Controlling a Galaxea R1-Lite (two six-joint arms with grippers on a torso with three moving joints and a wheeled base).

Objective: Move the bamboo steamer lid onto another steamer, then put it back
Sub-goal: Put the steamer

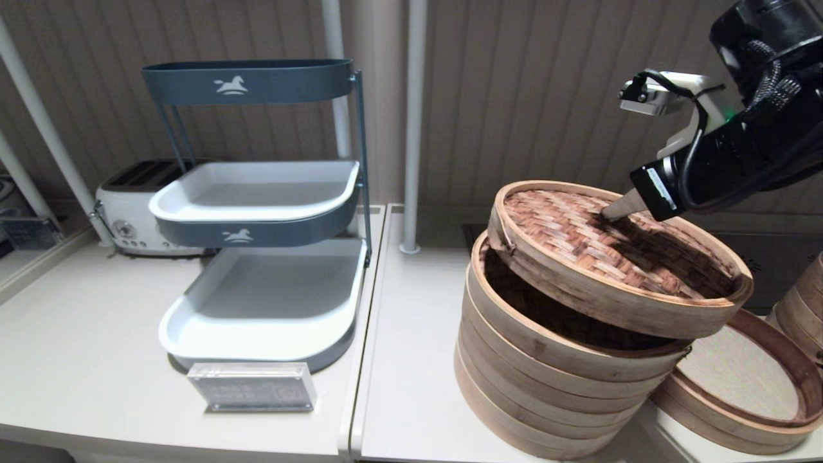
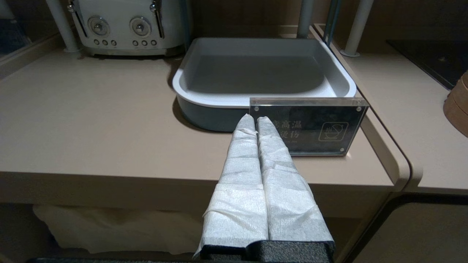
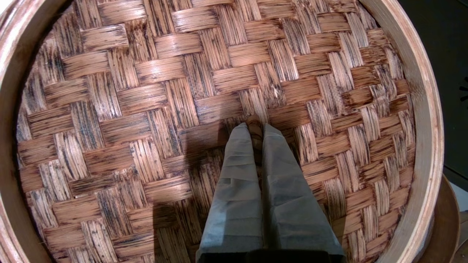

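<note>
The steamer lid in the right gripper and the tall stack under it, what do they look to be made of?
The bamboo steamer lid looks like woven bamboo strips, reddish-brown with a slight sheen, inside a paler bent band rim. The right gripper is shut on its small centre handle. The tall steamer stack appears to be pale, matte bent-bamboo rings; seams between the rings show.

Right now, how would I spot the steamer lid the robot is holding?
Find the tall stack of bamboo rings right of the tray rack. The lid sits tilted over it, pinched at its centre by the right gripper; it alone has a reddish woven top.
</note>
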